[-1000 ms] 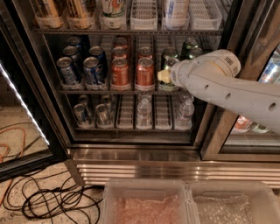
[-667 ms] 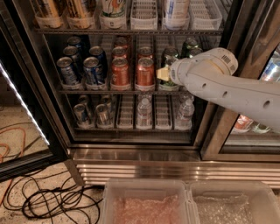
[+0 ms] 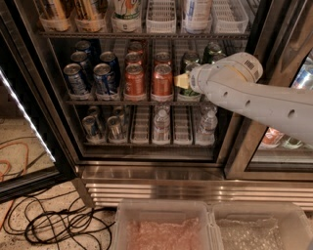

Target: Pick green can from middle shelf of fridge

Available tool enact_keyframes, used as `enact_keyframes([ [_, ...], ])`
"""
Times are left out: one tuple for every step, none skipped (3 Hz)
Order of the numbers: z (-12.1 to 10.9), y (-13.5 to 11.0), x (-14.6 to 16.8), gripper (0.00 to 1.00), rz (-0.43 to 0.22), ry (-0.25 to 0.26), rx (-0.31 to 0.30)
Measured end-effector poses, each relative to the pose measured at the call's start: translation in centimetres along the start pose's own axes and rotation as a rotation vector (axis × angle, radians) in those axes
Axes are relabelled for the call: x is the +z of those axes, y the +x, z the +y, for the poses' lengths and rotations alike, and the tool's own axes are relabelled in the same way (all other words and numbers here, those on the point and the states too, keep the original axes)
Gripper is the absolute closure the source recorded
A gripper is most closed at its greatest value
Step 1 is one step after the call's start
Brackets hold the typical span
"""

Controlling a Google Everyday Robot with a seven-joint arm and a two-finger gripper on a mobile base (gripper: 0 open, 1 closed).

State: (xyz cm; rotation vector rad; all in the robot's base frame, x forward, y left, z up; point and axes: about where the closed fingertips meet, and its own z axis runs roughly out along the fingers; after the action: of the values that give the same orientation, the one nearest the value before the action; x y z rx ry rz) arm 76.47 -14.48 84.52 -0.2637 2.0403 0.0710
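Note:
The fridge stands open before me. On its middle shelf, a green can stands at the front of the second lane from the right, with more green cans behind it. My gripper reaches in from the right on a white arm. It sits right at the front green can, covering its middle. Only the top and bottom of that can show.
Blue cans and orange-red cans fill the lanes to the left. Water bottles stand on the tier below, tall bottles in white baskets above. The open door is at left. Cables lie on the floor, and clear bins sit in front.

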Motion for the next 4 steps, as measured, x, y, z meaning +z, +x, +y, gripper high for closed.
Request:
enact_keyframes([
  [0.0,0.0,0.0,0.7,0.0,0.0,0.0],
  [0.0,0.0,0.0,0.93,0.0,0.0,0.0],
  [0.3,0.0,0.0,1.0,-0.002,-0.008,0.0],
  [1.3,0.3,-1.1,1.0,0.008,-0.044,0.019],
])
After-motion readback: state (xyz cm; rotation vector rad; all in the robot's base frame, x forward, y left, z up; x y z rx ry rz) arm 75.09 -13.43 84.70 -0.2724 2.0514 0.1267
